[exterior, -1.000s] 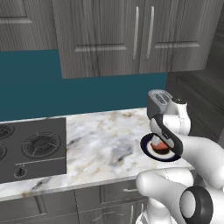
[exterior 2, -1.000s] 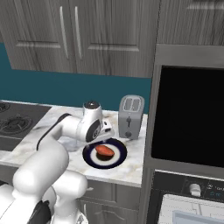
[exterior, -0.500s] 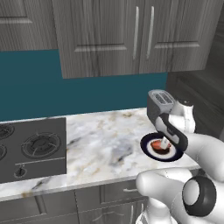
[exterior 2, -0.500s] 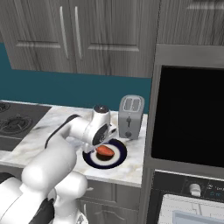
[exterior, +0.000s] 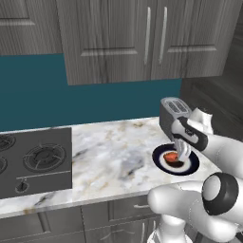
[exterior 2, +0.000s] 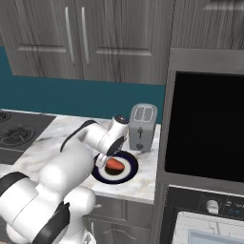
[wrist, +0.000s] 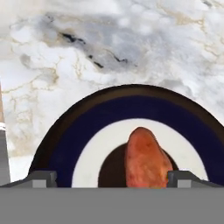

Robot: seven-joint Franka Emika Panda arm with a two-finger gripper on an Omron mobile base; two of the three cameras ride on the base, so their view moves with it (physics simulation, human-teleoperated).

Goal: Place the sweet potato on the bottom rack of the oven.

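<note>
The sweet potato, a reddish-brown oval lump, lies on a round white plate with a dark blue rim on the marble counter. It also shows on the plate in the base views. My gripper hangs right over it, open, with one fingertip on each side of the potato and not touching it. In the base views the hand points down at the plate. The oven stands to the right of the counter, its door folded down open.
A silver two-slot toaster stands just behind the plate, close to the hand. A gas hob takes the counter's left end. Grey cabinets hang above. Bare marble lies between hob and plate.
The hand has swung over the plate and come down toward the sweet potato. The jaws stay wide. Plate and potato have not moved.
</note>
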